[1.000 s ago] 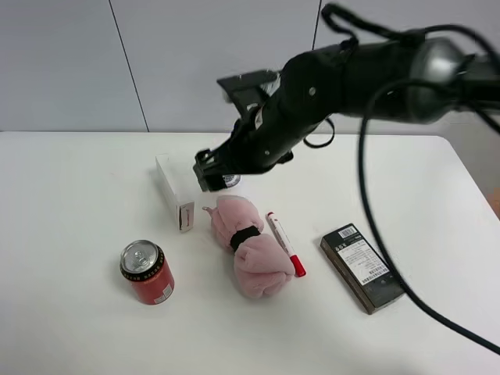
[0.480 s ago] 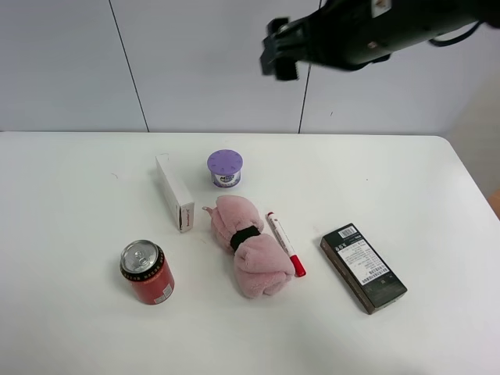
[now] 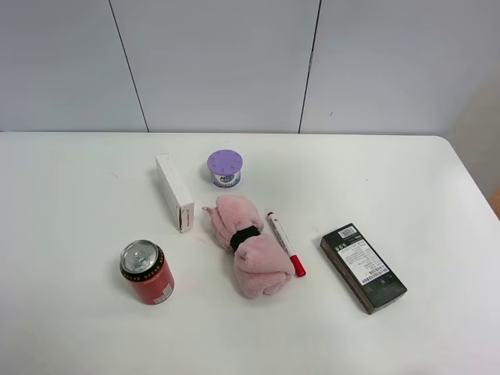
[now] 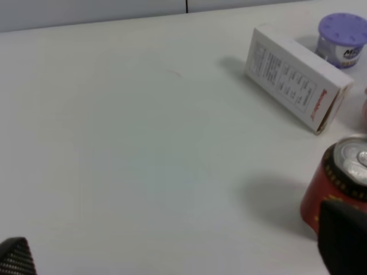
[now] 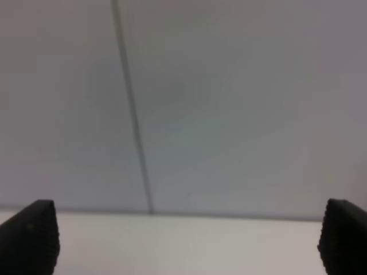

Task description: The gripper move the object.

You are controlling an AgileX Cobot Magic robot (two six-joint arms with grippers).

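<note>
The object, a pink plush roll (image 3: 248, 246) cinched by a black band (image 3: 245, 237), lies in the middle of the white table (image 3: 70, 203) in the exterior high view. No arm or gripper shows in that view. In the left wrist view the left gripper (image 4: 179, 252) is open and empty, high over the table, with a dark fingertip (image 4: 344, 238) in front of the red can (image 4: 338, 180). In the right wrist view the right gripper (image 5: 183, 243) is open and empty, facing the grey wall above the table's far edge. A sliver of the plush shows at the right edge of the left wrist view.
A red can (image 3: 147, 272) stands left of the plush. A white box (image 3: 175, 192) and a purple-lidded tub (image 3: 225, 167) lie behind it. A red-capped marker (image 3: 285, 244) lies along its right side, and a black box (image 3: 363, 267) further right. The box (image 4: 295, 86) and tub (image 4: 342, 31) also show in the left wrist view.
The right arm rose from just above the plush and tub, swung up to the right and left the exterior view. The plush and the other things have not moved.
</note>
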